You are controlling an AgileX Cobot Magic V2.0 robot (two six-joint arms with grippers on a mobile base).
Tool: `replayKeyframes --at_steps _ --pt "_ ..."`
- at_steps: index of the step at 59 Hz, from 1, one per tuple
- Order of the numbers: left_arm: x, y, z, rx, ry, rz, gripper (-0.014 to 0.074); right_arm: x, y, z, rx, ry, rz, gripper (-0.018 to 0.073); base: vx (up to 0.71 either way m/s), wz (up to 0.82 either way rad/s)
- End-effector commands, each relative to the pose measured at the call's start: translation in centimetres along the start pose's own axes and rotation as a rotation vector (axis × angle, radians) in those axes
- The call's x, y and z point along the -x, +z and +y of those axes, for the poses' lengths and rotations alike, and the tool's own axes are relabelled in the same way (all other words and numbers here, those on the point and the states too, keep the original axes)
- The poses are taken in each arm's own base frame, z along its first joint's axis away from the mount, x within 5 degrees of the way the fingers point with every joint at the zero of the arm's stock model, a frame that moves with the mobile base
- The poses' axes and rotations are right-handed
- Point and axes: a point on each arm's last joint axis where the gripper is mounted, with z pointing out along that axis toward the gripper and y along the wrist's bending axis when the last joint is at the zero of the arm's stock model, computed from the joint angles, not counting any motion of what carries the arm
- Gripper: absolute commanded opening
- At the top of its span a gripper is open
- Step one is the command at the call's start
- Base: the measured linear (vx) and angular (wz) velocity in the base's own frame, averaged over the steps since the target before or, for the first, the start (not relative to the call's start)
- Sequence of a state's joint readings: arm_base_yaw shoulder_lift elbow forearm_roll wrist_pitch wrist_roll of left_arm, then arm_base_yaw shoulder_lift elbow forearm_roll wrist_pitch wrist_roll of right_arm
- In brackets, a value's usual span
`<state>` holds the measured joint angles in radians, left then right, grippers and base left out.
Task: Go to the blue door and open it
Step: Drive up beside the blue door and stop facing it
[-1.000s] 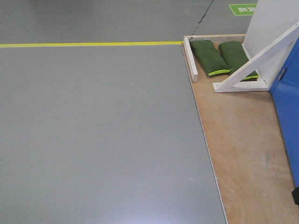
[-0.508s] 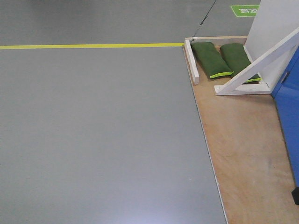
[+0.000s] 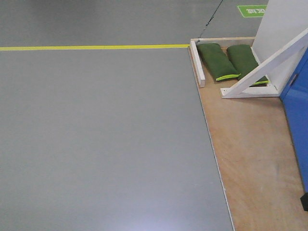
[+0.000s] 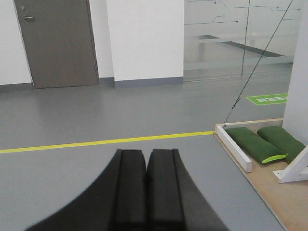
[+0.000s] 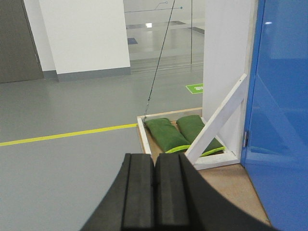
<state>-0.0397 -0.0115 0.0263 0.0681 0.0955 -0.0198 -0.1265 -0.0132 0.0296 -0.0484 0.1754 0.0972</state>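
Both pincers are pressed fully closed with nothing between them: the left pincer (image 4: 146,190) and the right pincer (image 5: 154,192) point ahead over grey floor. I see the blue door (image 5: 284,115) at the right edge of my views, close by. Its white frame (image 5: 224,72) and diagonal brace (image 5: 216,120) stand just left of the door, and two green sandbags (image 5: 185,132) lie beyond the brace. I judge the approach partly done. No handle is in view, so lining up, reaching and opening are all left to do.

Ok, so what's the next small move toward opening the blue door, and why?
Probably turn right to face the blue door. It shows only at the right edge of two views, handle out of frame, and the shut left gripper and right gripper aim left of it.
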Motion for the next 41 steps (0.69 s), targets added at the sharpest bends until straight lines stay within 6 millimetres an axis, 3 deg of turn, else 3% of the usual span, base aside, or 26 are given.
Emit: replayKeyframes --at_steps 1,16,23,41 --pt "1.8 -0.3 0.0 0.000 -0.008 -0.125 0.0073 0.8 -0.1 0.0 0.002 -0.012 -0.095 -0.0001 0.00 0.00" --pt "1.8 -0.3 0.0 0.000 -0.008 -0.125 0.0073 0.9 0.1 0.0 0.001 -0.012 -0.074 -0.0001 0.00 0.00" --pt "1.8 -0.3 0.0 0.000 -0.008 -0.125 0.0073 1.9 0.3 0.1 -0.002 -0.012 -0.043 -0.0001 0.00 0.00" --pt "1.8 -0.3 0.0 0.000 -0.008 -0.125 0.0073 9.4 0.6 -0.3 -0.115 0.103 -0.017 -0.0001 0.00 0.00"
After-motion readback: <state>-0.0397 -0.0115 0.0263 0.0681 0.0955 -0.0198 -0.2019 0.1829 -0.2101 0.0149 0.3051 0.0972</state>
